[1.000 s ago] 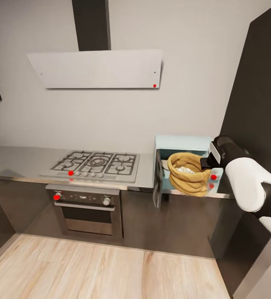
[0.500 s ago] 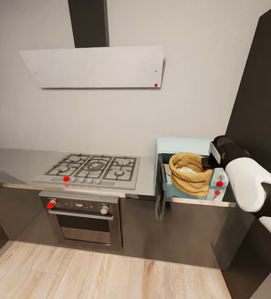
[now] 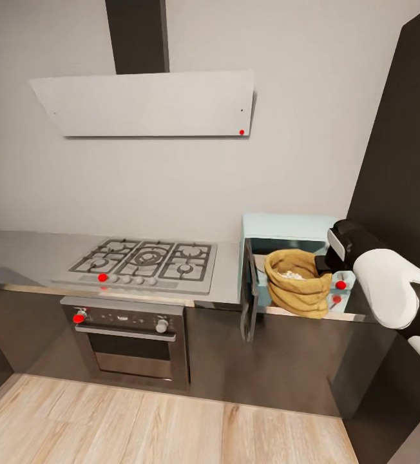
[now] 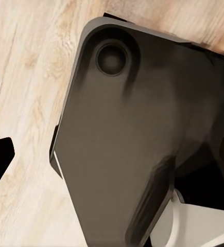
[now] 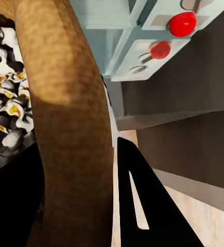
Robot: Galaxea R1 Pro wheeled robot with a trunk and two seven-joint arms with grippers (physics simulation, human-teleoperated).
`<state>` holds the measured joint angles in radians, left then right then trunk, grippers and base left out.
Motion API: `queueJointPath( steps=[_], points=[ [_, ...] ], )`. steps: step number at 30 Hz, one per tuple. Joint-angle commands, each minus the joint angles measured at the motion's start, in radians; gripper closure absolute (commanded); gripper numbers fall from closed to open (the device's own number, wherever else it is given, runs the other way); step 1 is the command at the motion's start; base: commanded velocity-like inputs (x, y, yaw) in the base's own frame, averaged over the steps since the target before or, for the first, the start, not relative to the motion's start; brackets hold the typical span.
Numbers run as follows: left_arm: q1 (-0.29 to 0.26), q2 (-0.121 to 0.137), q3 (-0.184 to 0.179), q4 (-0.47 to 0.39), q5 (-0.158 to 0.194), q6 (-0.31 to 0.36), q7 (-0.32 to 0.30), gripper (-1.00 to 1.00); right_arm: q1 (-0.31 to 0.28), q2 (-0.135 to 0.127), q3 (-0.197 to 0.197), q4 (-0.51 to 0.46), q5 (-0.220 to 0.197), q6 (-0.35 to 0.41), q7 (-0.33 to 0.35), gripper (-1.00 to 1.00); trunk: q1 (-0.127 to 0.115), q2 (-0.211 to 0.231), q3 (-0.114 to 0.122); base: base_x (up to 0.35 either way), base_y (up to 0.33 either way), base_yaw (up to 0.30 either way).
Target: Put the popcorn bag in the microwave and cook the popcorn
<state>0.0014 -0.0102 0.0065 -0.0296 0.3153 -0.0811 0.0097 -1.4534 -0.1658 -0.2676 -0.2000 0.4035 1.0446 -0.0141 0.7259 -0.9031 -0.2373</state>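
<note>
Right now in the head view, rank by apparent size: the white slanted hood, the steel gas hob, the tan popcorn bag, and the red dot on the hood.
1. White slanted hood
2. Steel gas hob
3. Tan popcorn bag
4. Red dot on the hood

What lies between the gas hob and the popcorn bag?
In the head view, a bare strip of countertop, then the microwave's open door, edge-on, stands between the hob and the popcorn bag.
</note>
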Motion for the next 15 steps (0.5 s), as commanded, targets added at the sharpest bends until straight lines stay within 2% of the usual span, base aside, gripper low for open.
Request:
queueJointPath(
  steps=[1, 9, 15],
  points=[
    [0.000, -0.001, 0.000, -0.001, 0.004, -0.002, 0.001, -1.00, -0.001, 0.001, -0.009, -0.001, 0.005, 0.003, -0.001, 1.00, 0.000, -0.001, -0.001, 0.000, 0.000, 0.000],
    [0.000, -0.001, 0.000, -0.001, 0.005, -0.002, 0.001, -1.00, -0.001, -0.001, -0.013, -0.007, 0.003, 0.003, 0.002, 1.00, 0.000, -0.001, -0.001, 0.006, 0.000, 0.000],
    [0.000, -0.001, 0.000, -0.001, 0.005, -0.002, 0.001, -1.00, -0.001, -0.001, -0.013, -0.007, 0.003, 0.003, 0.002, 1.00, 0.000, -0.001, -0.001, 0.251, 0.000, 0.000]
  ],
)
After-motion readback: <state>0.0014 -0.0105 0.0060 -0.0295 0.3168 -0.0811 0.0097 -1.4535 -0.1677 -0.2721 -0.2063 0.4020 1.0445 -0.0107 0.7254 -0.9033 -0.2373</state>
